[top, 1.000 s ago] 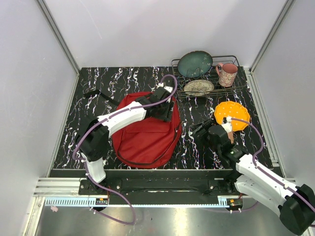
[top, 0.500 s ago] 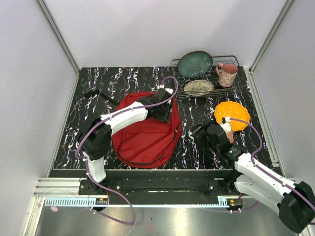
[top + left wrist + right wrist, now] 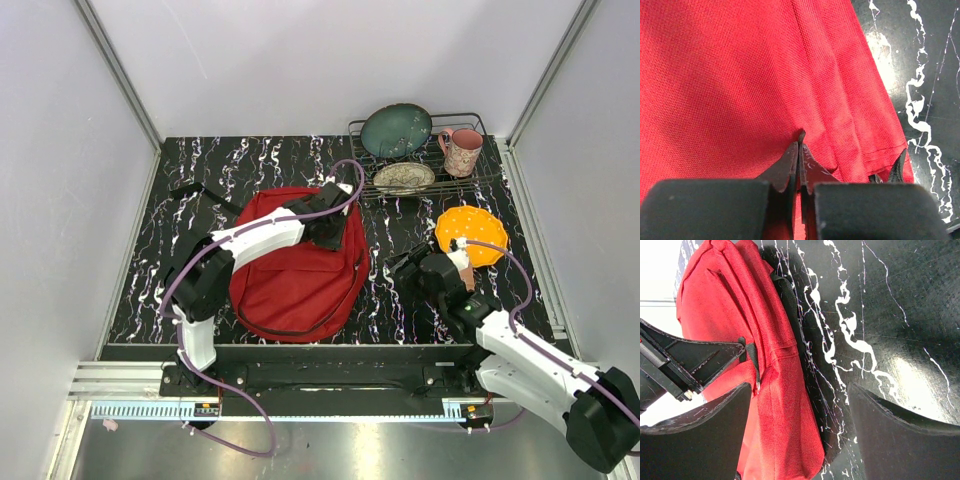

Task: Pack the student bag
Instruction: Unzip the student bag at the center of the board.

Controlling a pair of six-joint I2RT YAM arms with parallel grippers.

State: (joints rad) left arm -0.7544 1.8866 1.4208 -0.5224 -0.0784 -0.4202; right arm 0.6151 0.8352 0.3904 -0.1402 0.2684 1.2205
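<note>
One left end effector (image 3: 800, 139) pinching student bag (image 3: 740, 75) fabric.

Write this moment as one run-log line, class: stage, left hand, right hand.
stage: grasping student bag | left hand: shut, pinching its red fabric | right hand: open, empty, over table beside bag

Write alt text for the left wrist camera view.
The left gripper is pinched shut on a fold of the red backpack, whose fabric fills most of the frame. A strip of black, white-veined table shows along the right edge.
</note>
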